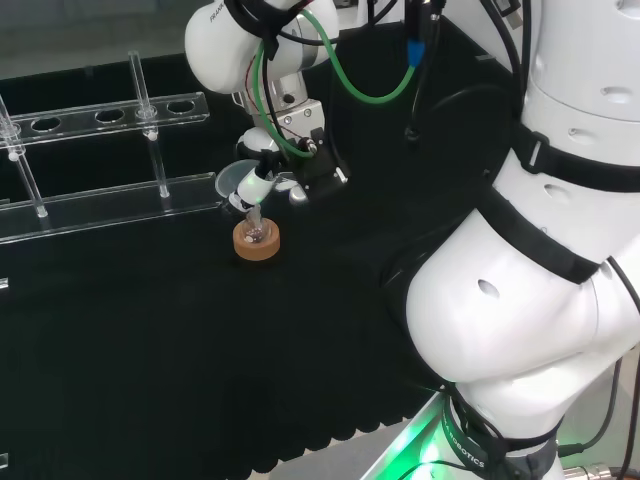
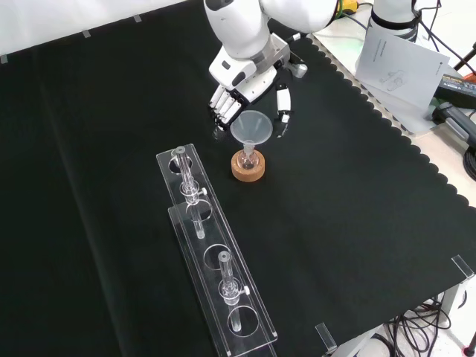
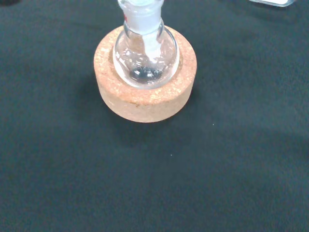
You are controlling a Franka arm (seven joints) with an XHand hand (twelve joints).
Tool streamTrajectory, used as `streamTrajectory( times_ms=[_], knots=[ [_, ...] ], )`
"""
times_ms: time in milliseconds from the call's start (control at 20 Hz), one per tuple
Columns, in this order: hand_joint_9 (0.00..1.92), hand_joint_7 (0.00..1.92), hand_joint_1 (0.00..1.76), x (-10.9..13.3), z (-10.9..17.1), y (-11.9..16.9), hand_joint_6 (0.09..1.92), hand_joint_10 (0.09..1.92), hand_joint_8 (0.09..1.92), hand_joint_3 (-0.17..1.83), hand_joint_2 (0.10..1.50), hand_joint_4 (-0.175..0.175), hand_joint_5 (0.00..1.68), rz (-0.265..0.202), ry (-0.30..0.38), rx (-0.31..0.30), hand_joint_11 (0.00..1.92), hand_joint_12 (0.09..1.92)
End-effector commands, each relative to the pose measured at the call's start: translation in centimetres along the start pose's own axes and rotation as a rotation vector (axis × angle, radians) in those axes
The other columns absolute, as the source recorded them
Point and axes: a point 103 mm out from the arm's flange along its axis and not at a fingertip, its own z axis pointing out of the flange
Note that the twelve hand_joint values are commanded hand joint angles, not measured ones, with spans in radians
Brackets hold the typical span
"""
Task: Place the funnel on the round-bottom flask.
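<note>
Right now the funnel [image 2: 251,128] sits upright with its stem down the neck of the round flask [image 3: 146,55], which rests in the cork ring [image 2: 248,166]. Just behind it, the hand [image 2: 242,88] hangs with fingers [image 2: 223,110] relaxed, released from the funnel.

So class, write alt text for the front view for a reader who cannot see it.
A clear plastic funnel sits in a small round-bottom glass flask on a cork ring stand, the black and white robot hand just behind it, fingers either side.
</note>
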Motion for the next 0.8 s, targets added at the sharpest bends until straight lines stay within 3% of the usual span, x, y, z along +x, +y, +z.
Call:
streamTrajectory(
  times_ms=[50,250,450,650,800],
  knots=[
    [0.2,0.0,0.44,0.1,-0.5,-0.6,0.09,0.81,0.56,0.25,0.66,-0.079,0.24,-0.039,0.021,-0.051,0.29,1.45],
    [0.14,0.0,0.39,-0.1,-1.0,-1.2,0.09,0.84,0.43,0.19,0.65,-0.075,0.18,-0.06,0.04,-0.104,0.27,1.47],
    [0.12,0.0,0.38,-0.7,-2.3,-1.8,0.09,0.85,0.42,0.18,0.66,-0.075,0.16,-0.07,0.086,-0.165,0.27,1.48],
    [0.28,0.02,0.42,-1.9,-3.8,-2.4,0.09,0.78,0.65,0.15,0.7,-0.084,0.21,-0.075,0.126,-0.201,0.34,1.43],
    [0.32,0.04,0.44,-3.0,-4.7,-2.7,0.09,0.77,0.71,0.15,0.72,-0.086,0.23,-0.07,0.141,-0.212,0.36,1.42]
  ],
)
